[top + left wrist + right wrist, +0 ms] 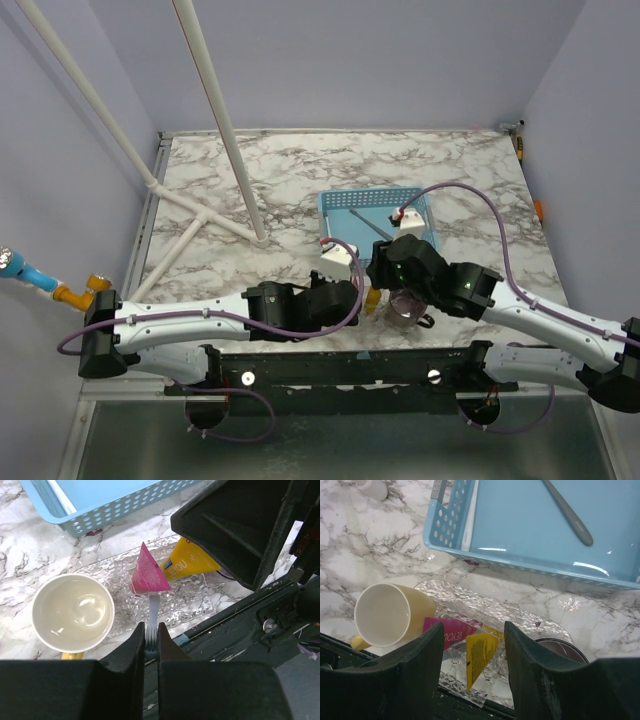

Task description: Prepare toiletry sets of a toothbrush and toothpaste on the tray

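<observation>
A: Checking the left gripper [151, 641]. Clenched on anything?
B: Yes. Clamped tight on the pale blue toothbrush [153, 614], gripping it near one end.
A: Long axis?
B: Running straight out from the jaws, away from the wrist. Far end reaching the wide edge of the pink tube [147, 575]. Touching it or just short of it, can't tell.
A: Over the tray?
B: Over the clear textured tray [197, 597], yes. Resting on it or hovering above it, can't tell either.
A: Tubes?
B: Both standing upright on that tray, pink right beside the yellow tube [190, 562], touching at one edge. Small, soft, a bit creased.
A: Right gripper [472, 632]?
B: Half open, holding nothing. Hanging above the same tray, with both tubes showing between the fingers.
A: Second brush?
B: Grey toothbrush [567, 512], lying loose in the blue basket [520, 560], slanted across the floor, well apart from the tray. Nearer the right gripper than the left.
A: Next move?
B: Probably lowering the blue brush and letting go alongside the pink tube. Thin, light stick, likely to rock on that bumpy surface. Mind the yellow mug [107, 605] at one end of the tray and the purple mug [560, 647] at the other.
</observation>
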`<state>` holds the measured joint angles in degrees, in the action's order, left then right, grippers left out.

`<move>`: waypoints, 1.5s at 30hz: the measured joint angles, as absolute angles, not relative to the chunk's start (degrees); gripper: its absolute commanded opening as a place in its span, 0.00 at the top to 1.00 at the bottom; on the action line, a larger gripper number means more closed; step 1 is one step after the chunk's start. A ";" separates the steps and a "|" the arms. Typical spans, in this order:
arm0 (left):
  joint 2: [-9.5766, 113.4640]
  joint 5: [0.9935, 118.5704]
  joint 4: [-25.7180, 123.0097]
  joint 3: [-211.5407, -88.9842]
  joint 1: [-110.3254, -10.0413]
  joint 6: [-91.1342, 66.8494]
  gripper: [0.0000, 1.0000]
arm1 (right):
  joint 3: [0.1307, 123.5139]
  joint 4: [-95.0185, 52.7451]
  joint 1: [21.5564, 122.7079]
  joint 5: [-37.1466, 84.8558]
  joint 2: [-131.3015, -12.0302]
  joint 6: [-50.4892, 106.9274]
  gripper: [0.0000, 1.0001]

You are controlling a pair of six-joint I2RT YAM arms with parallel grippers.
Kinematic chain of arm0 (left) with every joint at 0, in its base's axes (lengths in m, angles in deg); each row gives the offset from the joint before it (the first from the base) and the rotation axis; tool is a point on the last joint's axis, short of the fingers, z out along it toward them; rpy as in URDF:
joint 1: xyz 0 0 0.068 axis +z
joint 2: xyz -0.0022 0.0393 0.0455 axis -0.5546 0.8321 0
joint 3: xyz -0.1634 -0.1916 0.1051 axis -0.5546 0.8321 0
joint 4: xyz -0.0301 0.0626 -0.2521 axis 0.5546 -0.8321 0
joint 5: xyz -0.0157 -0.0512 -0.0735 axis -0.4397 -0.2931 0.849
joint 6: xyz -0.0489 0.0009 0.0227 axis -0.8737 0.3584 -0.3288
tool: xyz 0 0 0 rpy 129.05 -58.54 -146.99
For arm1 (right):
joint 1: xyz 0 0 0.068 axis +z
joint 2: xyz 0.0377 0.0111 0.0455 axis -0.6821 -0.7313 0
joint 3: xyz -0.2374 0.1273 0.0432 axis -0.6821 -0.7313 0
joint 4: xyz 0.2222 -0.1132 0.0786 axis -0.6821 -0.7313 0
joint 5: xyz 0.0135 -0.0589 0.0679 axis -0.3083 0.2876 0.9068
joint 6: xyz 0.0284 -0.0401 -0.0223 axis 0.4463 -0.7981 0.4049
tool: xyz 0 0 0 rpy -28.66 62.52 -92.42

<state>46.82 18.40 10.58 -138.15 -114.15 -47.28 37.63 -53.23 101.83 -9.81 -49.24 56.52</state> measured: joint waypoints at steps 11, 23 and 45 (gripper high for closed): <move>46.82 16.32 10.49 -138.01 -115.20 -49.56 1.00 | 36.78 -53.18 101.83 -9.79 -49.41 56.54 0.46; 48.37 14.86 10.42 -138.04 -116.60 -51.11 1.00 | 35.88 -53.14 101.83 -9.79 -49.41 56.58 0.46; 52.06 11.97 6.31 -140.46 -119.94 -54.60 0.85 | 35.14 -53.12 101.83 -9.72 -49.39 57.06 0.45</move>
